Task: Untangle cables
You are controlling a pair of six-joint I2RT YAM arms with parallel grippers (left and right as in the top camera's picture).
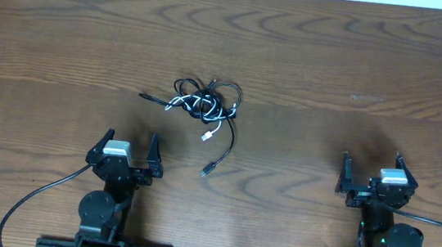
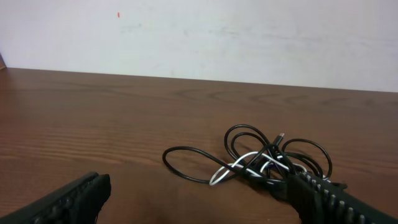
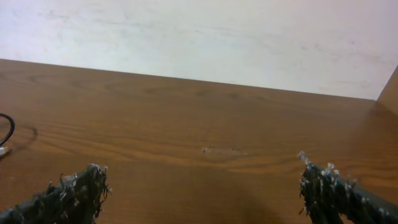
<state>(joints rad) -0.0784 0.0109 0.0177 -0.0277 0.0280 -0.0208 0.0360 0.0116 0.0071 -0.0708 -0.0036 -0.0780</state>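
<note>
The cables (image 1: 205,105) lie in a small knot of black and white cords on the wooden table, left of centre, with one black tail and plug (image 1: 208,170) trailing toward the front. From the left wrist the same cables (image 2: 267,163) show ahead and to the right. My left gripper (image 1: 129,140) sits open near the front edge, below and left of the knot, with nothing between its fingers. Far to the right, my right gripper (image 1: 372,162) is open and empty too. In the right wrist view only a bit of black cable (image 3: 6,134) shows at the left edge.
The brown wooden table (image 1: 334,61) spreads wide behind both grippers up to a pale wall (image 2: 249,37). Black cables (image 1: 32,202) run from the grippers, curving outward to the front edge.
</note>
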